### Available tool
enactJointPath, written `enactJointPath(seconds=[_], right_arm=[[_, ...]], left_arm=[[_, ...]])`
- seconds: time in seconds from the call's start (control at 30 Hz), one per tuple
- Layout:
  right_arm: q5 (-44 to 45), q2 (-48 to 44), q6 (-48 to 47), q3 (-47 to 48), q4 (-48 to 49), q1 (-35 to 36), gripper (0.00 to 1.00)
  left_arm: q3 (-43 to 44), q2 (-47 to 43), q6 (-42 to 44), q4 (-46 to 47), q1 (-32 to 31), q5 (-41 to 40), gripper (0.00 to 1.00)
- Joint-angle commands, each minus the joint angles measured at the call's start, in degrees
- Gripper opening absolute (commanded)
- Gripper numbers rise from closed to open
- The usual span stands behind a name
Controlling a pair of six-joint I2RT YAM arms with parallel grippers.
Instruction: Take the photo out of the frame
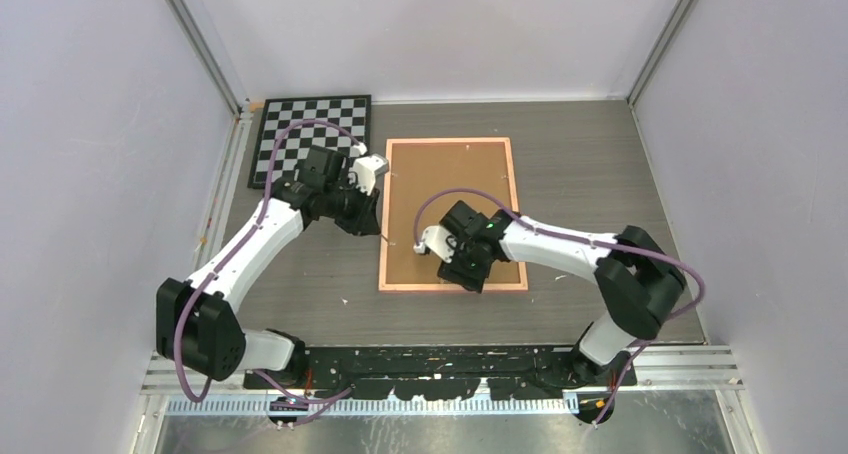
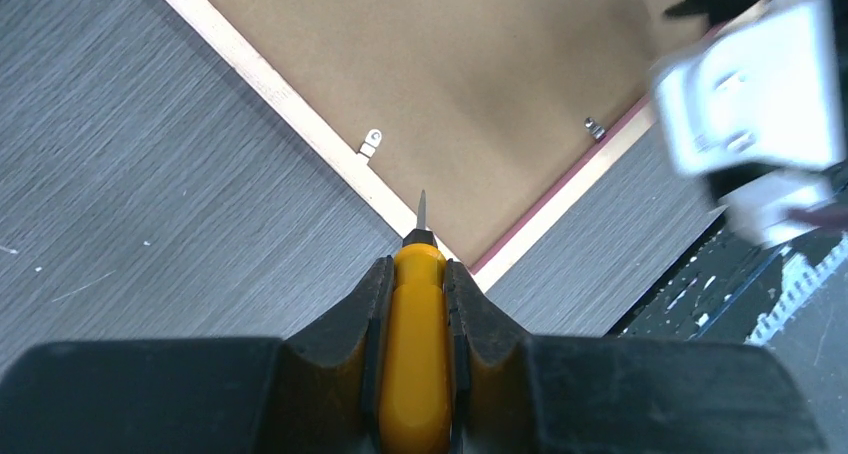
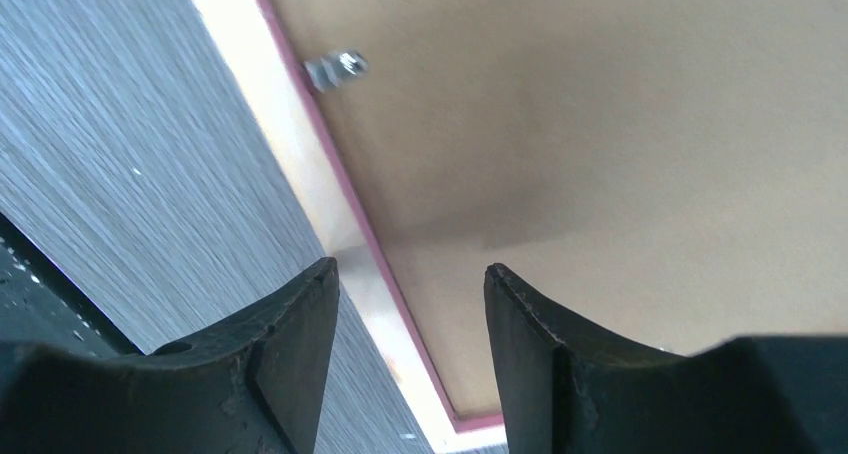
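Observation:
The frame (image 1: 450,174) lies face down on the table, brown back up, with a thin pink border. The photo is hidden under that back. My left gripper (image 2: 415,264) is shut on a yellow-handled screwdriver (image 2: 415,354), whose metal tip points at the frame's left border, near a small metal clip (image 2: 371,142). In the top view the left gripper (image 1: 368,224) sits at the frame's left edge. My right gripper (image 3: 410,274) is open, its jaws straddling the pink border of the frame (image 3: 600,124) near a corner. In the top view the right gripper (image 1: 472,272) is over the frame's near edge.
A black-and-white chessboard (image 1: 310,134) lies at the back left, beside the frame. A second clip (image 2: 594,128) sits on the near border, and it also (image 3: 335,67) shows in the right wrist view. The black base rail (image 1: 450,359) runs along the near table edge.

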Motion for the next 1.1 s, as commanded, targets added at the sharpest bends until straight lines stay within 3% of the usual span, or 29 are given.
enactJointPath(seconds=[0.0,0.2,0.5,0.7,1.07], right_arm=[[-4.62,-10.71,-2.32,-2.22,-0.27,-5.68,0.61],[-7.62,-18.03,-5.8,-7.97,-3.72,-10.59,0.62],[-8.66,-14.63,-6.27,-10.2,-2.45,-10.68,0.62],[-9.17,-10.99,-6.9,-10.38,-2.79,-10.61,0.62],[-8.8,-8.72,-5.65,-9.82,-3.3,-10.61,0.5]], left_arm=[[-0.61,1.81,3.45,1.93,-2.6,-2.48,0.0],[-1.58,3.46,4.87,5.68,-6.83,-10.69,0.0],[-0.63,8.33,6.83,8.68,-10.55,-18.68,0.0],[-0.87,9.3,7.37,10.19,-10.66,-19.21,0.0],[-0.64,10.23,8.98,11.04,-11.34,-20.2,0.0]])
